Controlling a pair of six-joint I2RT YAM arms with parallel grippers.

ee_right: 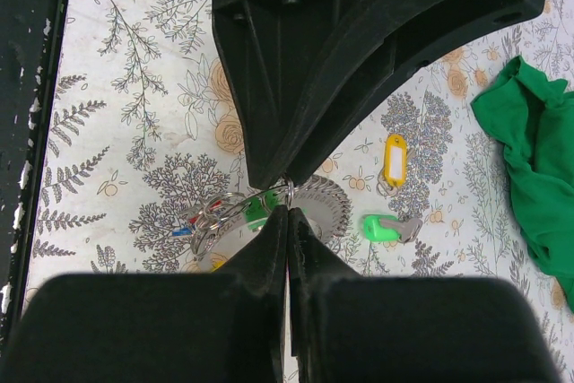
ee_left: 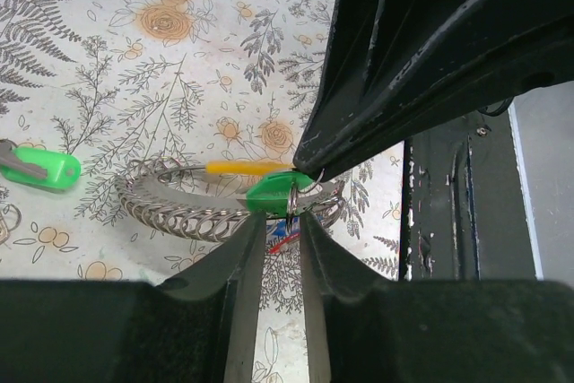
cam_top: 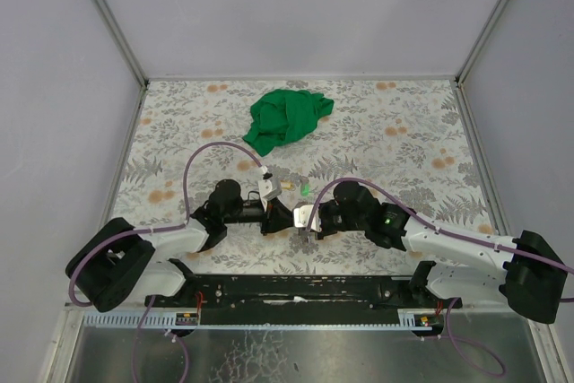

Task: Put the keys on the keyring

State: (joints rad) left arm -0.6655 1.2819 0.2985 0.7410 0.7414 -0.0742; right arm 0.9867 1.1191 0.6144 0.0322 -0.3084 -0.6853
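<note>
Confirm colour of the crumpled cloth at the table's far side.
Green. The cloth shows whole and best in the top external view.

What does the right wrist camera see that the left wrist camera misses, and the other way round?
Only the right wrist view shows the green cloth and a loose yellow-tagged key lying on the tabletop. Only the left wrist view shows a yellow tag plainly, right at the keyring; the right wrist view catches a sliver of yellow there at most. Both show the coiled keyring, a green tag on it, and a loose green-tagged key lying beside it.
</note>
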